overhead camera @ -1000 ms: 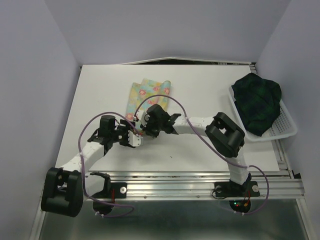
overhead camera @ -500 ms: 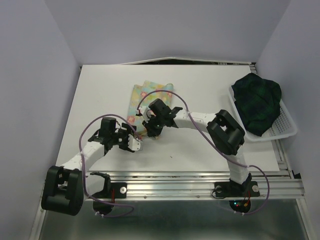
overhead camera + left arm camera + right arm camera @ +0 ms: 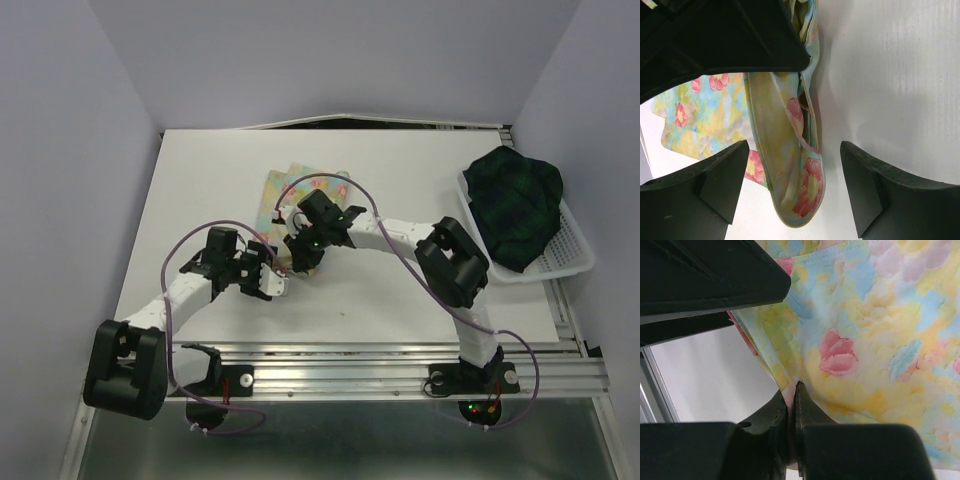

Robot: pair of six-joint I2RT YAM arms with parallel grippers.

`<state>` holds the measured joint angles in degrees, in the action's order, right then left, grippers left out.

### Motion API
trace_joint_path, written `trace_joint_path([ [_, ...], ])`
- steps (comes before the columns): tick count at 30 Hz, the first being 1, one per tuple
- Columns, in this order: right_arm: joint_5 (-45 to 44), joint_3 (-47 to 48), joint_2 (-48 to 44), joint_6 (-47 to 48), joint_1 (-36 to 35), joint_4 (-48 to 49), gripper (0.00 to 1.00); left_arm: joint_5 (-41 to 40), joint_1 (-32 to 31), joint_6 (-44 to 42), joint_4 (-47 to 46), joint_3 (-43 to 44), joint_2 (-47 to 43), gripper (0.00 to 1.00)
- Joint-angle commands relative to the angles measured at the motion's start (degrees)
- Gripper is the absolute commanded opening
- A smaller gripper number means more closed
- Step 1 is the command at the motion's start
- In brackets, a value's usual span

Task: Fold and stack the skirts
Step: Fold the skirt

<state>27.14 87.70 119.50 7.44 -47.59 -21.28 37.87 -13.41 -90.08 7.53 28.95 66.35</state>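
My right gripper (image 3: 792, 390) pinches an edge of the flowered skirt (image 3: 875, 330), mid-table. My left gripper (image 3: 795, 175) is spread wide, one finger on either side of its folded end. Plaid skirt (image 3: 518, 205) heaped in basket (image 3: 572, 258), far right.

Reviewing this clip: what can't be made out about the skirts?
- Top view: the right gripper and its arm hide part of the floral skirt.
- Top view: plaid skirt lies bunched in the basket; underside hidden.
- Right wrist view: floral skirt runs off the frame edges.
- Left wrist view: a dark arm part blocks the skirt's upper portion.
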Motion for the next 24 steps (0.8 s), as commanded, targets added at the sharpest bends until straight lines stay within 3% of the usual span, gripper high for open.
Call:
trace_joint_path([
  [1,4.50,3.61,-0.50,-2.34,0.75,-1.66,0.01,-0.86,-1.27,1.05,-1.03,2.25,2.03,0.85],
  [15,7.67,5.46,0.29,-4.36,1.89,-2.19,0.01,-4.46,-4.78,3.86,-7.09,2.60,6.51,0.81],
  [21,8.64,5.90,0.20,-4.02,2.42,-2.80,0.02,-7.45,-6.19,5.00,-10.95,1.72,9.06,0.67],
  [24,9.34,5.90,0.20,-3.93,2.42,-3.24,0.16,-8.42,-6.72,4.57,-11.57,1.99,9.94,0.57],
])
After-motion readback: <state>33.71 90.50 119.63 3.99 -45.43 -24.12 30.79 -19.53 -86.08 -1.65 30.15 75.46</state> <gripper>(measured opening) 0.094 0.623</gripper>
